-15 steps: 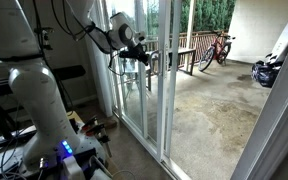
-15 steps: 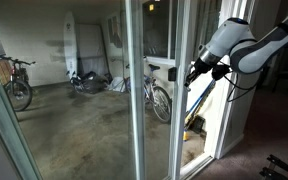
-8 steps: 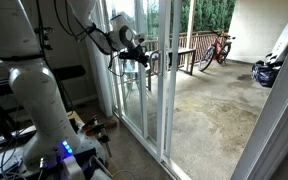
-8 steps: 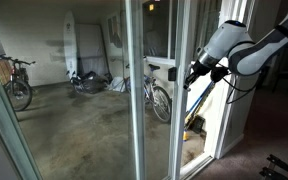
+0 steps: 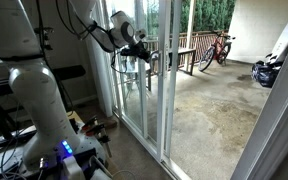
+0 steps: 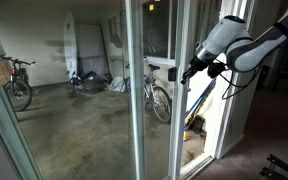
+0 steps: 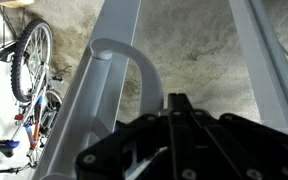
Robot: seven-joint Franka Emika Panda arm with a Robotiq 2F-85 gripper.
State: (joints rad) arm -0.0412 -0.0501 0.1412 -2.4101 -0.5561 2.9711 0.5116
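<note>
The gripper sits at the lower centre of the wrist view, its claw nearly shut beside the curved handle of the sliding door. The handle arches from the door's upright down to the left of the claw. The fingertips themselves show near the centre of the wrist view, close together just right of the handle. In both exterior views the gripper meets the door at handle height, in the upper middle of each frame.

To work the handle well, the force should probably run straight along the door's track. A pull that slants toward or away from the glass would likely bind the panel or peel the claw off the thin bar. A steady, slow draw with the wrist kept square to the upright looks safest, because the bar is thin and smooth.

Through the glass a bicycle leans close behind the door, seen also at the left of the wrist view. It stands outside the panel and does not block the arm. Farther off are a red bike by the railing and a surfboard against the wall. Cables lie on the mounting table near the robot's base, low in the frame.
</note>
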